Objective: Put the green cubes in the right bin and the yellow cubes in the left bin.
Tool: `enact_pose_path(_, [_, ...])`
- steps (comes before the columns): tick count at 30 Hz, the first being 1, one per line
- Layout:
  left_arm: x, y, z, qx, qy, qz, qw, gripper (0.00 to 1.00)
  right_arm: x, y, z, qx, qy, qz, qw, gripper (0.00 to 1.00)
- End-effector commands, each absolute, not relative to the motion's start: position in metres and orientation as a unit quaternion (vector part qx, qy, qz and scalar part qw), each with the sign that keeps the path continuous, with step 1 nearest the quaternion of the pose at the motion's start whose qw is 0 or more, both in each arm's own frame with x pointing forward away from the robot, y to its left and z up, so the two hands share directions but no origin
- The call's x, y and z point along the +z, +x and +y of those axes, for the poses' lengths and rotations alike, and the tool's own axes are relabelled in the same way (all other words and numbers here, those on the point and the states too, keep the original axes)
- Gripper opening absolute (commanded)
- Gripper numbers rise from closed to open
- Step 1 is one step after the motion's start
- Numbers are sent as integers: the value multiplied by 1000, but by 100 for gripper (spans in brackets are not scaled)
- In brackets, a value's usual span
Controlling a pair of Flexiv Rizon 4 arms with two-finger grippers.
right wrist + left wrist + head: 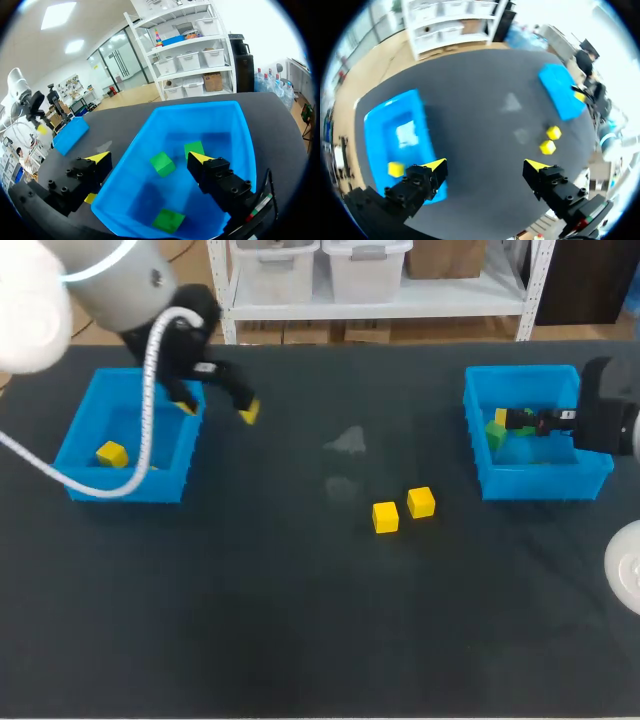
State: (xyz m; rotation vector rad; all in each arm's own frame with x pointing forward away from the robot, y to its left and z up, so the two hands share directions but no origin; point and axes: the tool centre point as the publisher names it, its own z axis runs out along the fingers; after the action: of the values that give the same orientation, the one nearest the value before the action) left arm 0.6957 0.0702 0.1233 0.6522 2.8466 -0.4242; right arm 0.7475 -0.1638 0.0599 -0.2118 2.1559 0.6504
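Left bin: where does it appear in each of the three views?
Head view: left bin at the table's left, two yellow cubes inside.
Left wrist view: bin just ahead of one finger of the left end effector.
Right wrist view: bin small, far across the table, beyond the right bin.
Shared landmark: the right bin, in all three views.

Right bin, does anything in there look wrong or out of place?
Nothing stands out: the right bin holds only three green cubes, lying loose on its floor, and no yellow ones.
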Motion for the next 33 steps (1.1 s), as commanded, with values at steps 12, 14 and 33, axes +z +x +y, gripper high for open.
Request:
enact_pose_path(12, [93, 669, -42, -142, 488, 860, 37, 100, 61, 747, -165, 263, -86, 862, 424, 100])
enact_pose_path(14, [93, 669, -54, -147, 513, 845, 34, 100, 61, 747, -165, 263, -86, 862, 424, 100])
enact_pose_path(33, [40, 635, -122, -76, 710, 698, -58, 100, 61, 747, -165, 263, -86, 862, 424, 100])
